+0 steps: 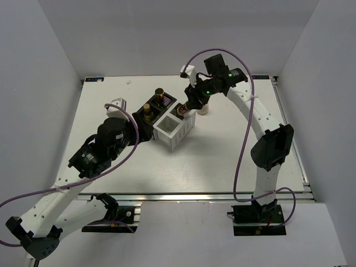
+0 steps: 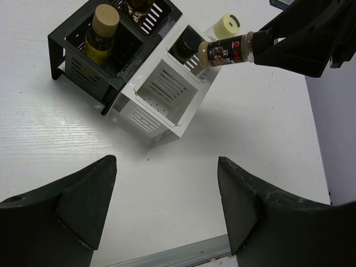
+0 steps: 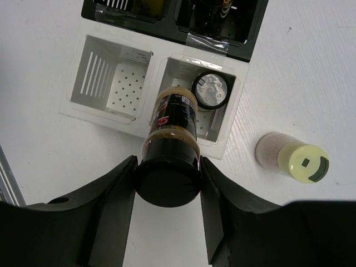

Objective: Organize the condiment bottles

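Observation:
My right gripper [image 3: 167,163] is shut on the black cap of a brown condiment bottle [image 3: 174,114] with a dark label, which hangs over the white compartment box [image 3: 100,114]. The held bottle [image 2: 228,50] shows in the left wrist view too. One white compartment holds a dark bottle [image 3: 210,90] with a silvery top; the other [image 3: 114,83] is bare. A cream-white jar [image 3: 292,158] stands on the table beside the box. A yellowish bottle [image 2: 103,30] stands in the black box [image 2: 72,41]. My left gripper [image 2: 167,167] hovers open over bare table near the boxes.
The black box [image 1: 153,105] and white box [image 1: 173,129] sit joined near the table's middle. Another bottle [image 1: 159,93] stands in the far black compartment. The table's metal front rail [image 2: 167,255] runs just below my left fingers. Grey walls enclose three sides.

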Controlling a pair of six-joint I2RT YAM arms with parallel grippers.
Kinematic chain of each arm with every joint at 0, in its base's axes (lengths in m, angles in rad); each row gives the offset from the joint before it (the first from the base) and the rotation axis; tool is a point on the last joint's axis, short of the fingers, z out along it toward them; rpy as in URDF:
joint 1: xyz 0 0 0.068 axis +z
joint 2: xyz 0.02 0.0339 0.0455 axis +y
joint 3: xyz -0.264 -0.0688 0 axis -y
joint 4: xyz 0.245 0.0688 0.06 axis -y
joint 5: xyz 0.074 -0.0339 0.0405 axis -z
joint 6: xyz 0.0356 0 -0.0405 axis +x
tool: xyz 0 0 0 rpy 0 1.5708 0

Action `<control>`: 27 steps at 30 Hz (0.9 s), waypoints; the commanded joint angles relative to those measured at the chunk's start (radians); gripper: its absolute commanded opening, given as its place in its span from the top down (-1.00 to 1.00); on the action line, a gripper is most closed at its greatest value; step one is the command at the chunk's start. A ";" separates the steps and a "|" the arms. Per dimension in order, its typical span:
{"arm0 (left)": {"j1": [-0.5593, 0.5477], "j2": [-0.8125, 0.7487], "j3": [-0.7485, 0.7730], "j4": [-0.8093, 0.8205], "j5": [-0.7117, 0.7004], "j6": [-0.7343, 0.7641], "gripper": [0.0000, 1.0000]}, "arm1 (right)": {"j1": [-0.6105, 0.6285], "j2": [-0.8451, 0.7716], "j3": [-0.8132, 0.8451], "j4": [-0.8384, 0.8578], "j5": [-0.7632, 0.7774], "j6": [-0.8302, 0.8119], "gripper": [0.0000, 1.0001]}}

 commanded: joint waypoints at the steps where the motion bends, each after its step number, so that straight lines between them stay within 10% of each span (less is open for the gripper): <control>1: -0.006 -0.026 -0.005 -0.005 -0.013 -0.007 -0.65 | 0.007 -0.011 0.034 -0.010 -0.025 -0.031 1.00; 27: -0.006 -0.029 -0.010 0.000 -0.010 -0.011 -0.65 | 0.048 0.013 0.021 -0.021 0.113 -0.069 1.00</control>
